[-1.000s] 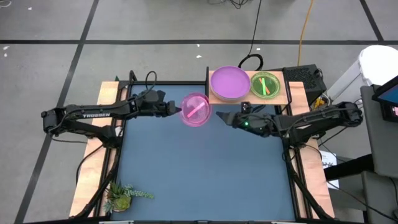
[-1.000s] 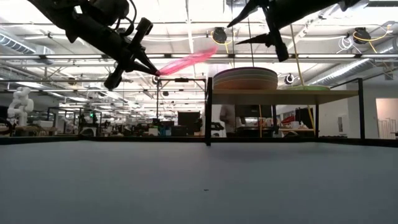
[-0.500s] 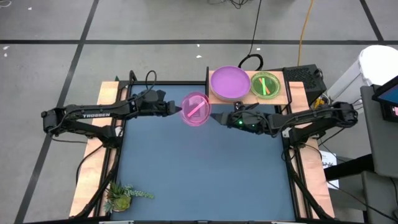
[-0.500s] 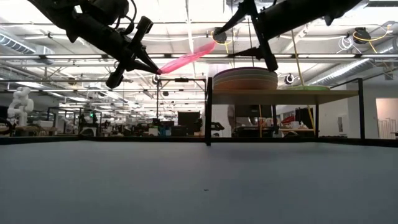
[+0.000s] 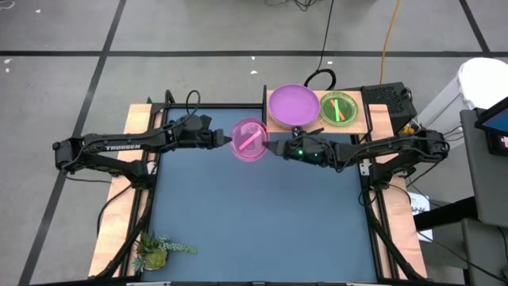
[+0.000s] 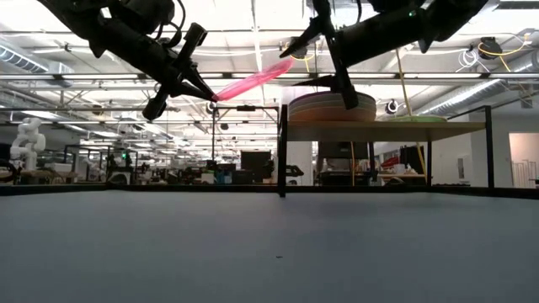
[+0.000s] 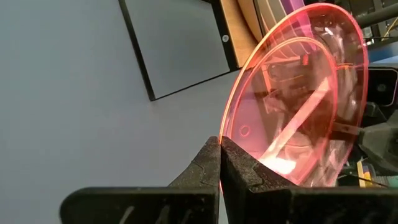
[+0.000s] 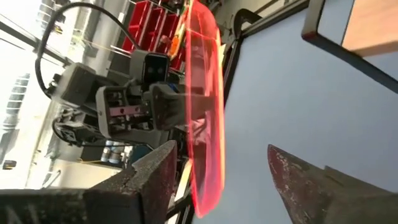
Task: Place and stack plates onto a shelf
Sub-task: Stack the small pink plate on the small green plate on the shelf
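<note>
Left end effector (image 5: 225, 141) clamped on pink plate (image 5: 250, 140); right end effector (image 5: 271, 148) apart, seemingly astride its rim.

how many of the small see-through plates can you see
2: the pink plate held in the air by the left gripper, and the green plate on the shelf. More may hide beneath the green one.

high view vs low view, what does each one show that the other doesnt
Only the high view shows the green plate with its centre bar on the shelf, the purple plate as the top of the stack, and a small plant at the table's corner.

Only the low view shows the pink plate held tilted in the air, the stack's layered edges, and the room behind.

Both show the left gripper shut on the pink plate's rim and the right gripper open at its other edge.
</note>
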Controlling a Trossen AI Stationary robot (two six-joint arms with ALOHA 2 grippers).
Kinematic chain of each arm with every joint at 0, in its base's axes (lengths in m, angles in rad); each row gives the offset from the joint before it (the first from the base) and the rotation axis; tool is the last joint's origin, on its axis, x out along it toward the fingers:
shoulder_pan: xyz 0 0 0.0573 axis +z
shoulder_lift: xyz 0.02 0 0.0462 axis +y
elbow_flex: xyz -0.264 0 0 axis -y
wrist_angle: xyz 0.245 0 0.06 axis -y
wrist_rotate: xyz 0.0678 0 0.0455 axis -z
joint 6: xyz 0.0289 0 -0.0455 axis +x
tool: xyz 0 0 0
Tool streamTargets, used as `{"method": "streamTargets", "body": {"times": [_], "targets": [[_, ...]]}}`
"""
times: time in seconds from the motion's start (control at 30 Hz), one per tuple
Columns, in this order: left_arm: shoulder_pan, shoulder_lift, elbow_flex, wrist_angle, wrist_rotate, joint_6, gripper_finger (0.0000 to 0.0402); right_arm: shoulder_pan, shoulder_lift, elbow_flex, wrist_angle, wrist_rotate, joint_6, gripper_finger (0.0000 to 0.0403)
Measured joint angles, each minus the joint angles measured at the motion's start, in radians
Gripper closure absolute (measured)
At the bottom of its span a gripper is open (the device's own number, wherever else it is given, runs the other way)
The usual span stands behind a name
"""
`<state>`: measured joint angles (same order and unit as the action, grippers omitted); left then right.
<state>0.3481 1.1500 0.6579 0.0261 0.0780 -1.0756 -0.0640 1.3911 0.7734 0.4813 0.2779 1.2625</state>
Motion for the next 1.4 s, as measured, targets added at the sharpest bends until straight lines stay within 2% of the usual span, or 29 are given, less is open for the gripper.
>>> {"method": "streamTargets", "body": {"times": [0.43, 1.27, 1.4], "targets": [[0.0, 0.0, 0.0, 0.044, 0.018, 0.046, 0.0401, -0.029, 0.0, 0.0, 0.001, 0.006, -0.045, 0.0243], [0.0, 0.0, 0.0, 0.06, 0.038, 0.073, 0.04, -0.029, 0.0, 0.0, 0.001, 0.008, -0.074, 0.0299], [0.0, 0.0, 0.0, 0.062, 0.065, 0.079, 0.0397, -0.029, 0.0, 0.0, 0.001, 0.008, -0.074, 0.031]]}}
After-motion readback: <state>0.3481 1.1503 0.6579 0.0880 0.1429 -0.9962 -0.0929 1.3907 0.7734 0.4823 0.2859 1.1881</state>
